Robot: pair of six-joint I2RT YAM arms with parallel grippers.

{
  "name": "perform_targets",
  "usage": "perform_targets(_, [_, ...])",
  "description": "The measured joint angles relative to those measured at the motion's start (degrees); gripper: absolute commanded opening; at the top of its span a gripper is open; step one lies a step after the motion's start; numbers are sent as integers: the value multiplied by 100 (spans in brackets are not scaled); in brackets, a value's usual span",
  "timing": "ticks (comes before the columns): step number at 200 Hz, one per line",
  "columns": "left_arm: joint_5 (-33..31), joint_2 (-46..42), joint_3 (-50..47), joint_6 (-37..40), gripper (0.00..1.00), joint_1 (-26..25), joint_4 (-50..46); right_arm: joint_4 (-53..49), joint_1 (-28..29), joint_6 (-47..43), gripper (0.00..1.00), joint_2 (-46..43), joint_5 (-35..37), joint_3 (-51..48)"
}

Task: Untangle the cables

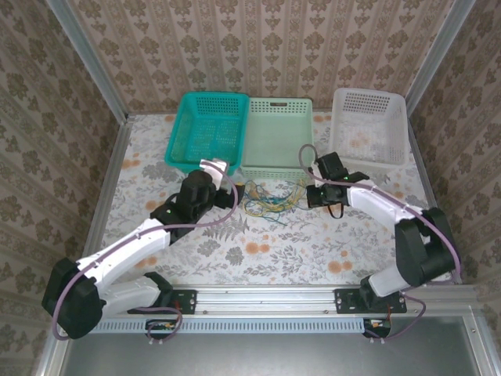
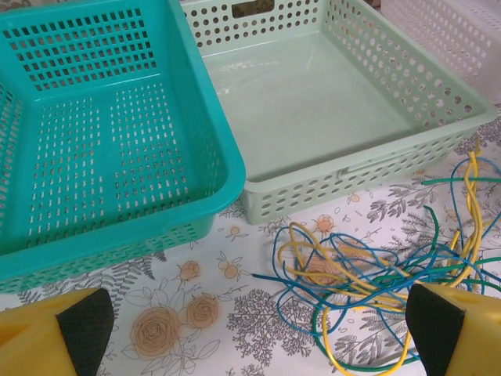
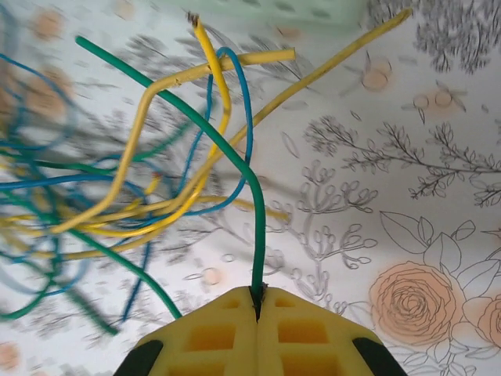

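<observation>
Floral-print table, both arms reaching in over it.

Three baskets in a row past the grippers. The teal basket sits ahead and to the left of the left gripper. The mint-green basket sits ahead and to its right. The two stand side by side, walls close together or touching. The white basket stands off to the side of the right gripper, apart from it.

The cables lie in a loose heap of yellow, blue and green loops on the table, between the two grippers and just short of the mint-green basket's near wall. From the left wrist, the heap spreads ahead and to the right, running up beside the right-hand finger. None of it lies between the fingers.

Left gripper: released, fingers spread wide, only bare table between them.

Right gripper: clenched, the yellow pads pressed together. It grasps a green cable, which comes up out of the seam between the pads. That cable arches up and away to the left, crossing the yellow and blue strands just ahead of the fingertips. The strands further left are blurred.
</observation>
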Motion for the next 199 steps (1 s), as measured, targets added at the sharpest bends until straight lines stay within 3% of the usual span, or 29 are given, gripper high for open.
perform_targets(67, [647, 656, 535, 153, 98, -133, 195, -411, 22, -348, 0, -1163, -1025, 310])
perform_targets(144, [1878, 1801, 1108, 28, 78, -538, 756, -592, 240, -396, 0, -1429, -1248, 398])
perform_targets(199, [2210, 2358, 1473, -197, 74, -649, 988, -369, 339, -2, 0, -1368, -1246, 400])
